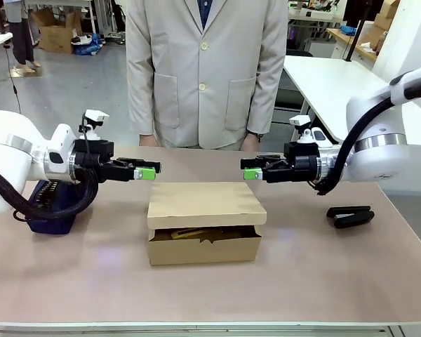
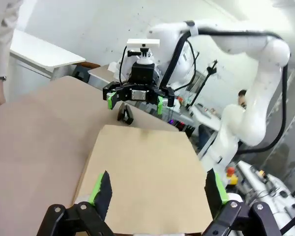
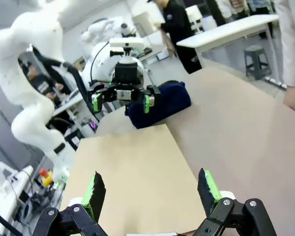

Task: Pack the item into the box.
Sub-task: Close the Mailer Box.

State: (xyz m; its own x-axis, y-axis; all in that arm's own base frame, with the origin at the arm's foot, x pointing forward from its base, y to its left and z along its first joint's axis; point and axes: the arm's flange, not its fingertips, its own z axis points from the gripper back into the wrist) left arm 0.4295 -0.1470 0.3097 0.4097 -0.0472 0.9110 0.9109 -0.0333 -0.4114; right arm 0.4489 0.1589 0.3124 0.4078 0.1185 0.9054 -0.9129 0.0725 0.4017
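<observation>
Above the box [image 1: 205, 223], left gripper [image 1: 146, 170] and right gripper [image 1: 252, 173] gape empty (lid ajar); advise pressing the flap evenly.

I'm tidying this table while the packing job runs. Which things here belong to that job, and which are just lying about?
Part of the job:
- box, lid nearly down
- yellow item, glimpsed in the gap under the lid
- left gripper and right gripper, both open and empty

Just lying about:
- black stapler, on the table
- navy pouch, by the left arm
</observation>
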